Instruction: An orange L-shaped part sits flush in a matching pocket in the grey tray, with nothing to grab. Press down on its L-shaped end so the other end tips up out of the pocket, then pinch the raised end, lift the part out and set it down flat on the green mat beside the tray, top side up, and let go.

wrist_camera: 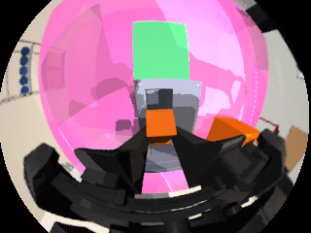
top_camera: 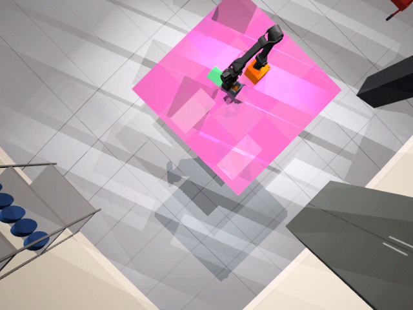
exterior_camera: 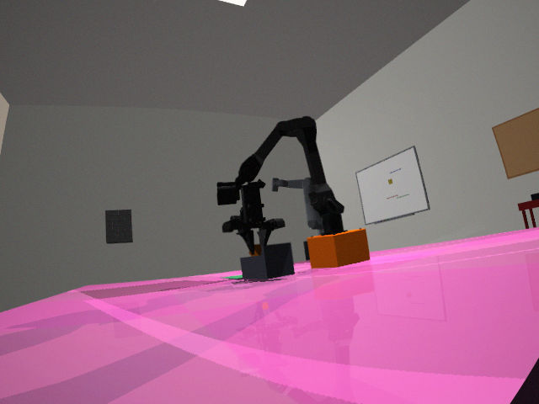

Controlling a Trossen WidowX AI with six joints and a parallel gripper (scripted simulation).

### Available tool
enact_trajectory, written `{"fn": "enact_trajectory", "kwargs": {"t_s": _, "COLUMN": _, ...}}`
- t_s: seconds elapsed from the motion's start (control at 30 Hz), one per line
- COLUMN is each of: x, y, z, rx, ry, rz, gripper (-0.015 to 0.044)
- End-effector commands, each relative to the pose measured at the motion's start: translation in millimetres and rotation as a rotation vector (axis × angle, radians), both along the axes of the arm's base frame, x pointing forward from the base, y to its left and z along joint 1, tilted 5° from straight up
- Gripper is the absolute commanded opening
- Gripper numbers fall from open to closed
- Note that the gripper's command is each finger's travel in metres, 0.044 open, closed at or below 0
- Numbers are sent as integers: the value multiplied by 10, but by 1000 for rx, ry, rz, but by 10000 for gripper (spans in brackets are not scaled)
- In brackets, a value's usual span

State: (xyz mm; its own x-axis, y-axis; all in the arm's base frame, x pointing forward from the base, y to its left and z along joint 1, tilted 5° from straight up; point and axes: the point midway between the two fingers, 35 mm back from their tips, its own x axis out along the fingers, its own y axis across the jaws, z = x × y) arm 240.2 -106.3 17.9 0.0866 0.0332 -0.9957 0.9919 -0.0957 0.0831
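Note:
The orange part (top_camera: 235, 88) (exterior_camera: 258, 249) (wrist_camera: 160, 122) is tipped up in the grey tray (exterior_camera: 279, 259) (wrist_camera: 190, 109), its raised end standing above the tray's top. My gripper (exterior_camera: 257, 252) (wrist_camera: 158, 127) is shut on this raised end, one finger on each side, low over the tray. The part's lower end is hidden by the raised end and the tray walls. In the wrist view a dark open stretch of the pocket shows beyond the part. The green mat (top_camera: 215, 75) (exterior_camera: 232, 277) (wrist_camera: 160, 49) lies flat beside the tray, with nothing on it in the wrist view.
The arm's orange base block (top_camera: 257, 72) (exterior_camera: 338, 249) (wrist_camera: 225, 128) stands near the tray on the pink table top (top_camera: 238, 133) (exterior_camera: 278, 348) (wrist_camera: 109, 63). The arm reaches over from this block and covers part of the tray and mat in the top view.

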Motion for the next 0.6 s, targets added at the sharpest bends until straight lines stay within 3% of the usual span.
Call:
{"fn": "enact_trajectory", "kwargs": {"t_s": 0.0, "x": 1, "y": -1, "z": 3, "rx": 0, "ry": 0, "rz": 0, "gripper": 30}}
{"fn": "enact_trajectory", "kwargs": {"t_s": 0.07, "x": 1, "y": -1, "z": 3, "rx": 0, "ry": 0, "rz": 0, "gripper": 0}}
{"fn": "enact_trajectory", "kwargs": {"t_s": 0.57, "x": -15, "y": -2, "z": 147, "rx": 3, "ry": 1, "rz": -3, "gripper": 0}}
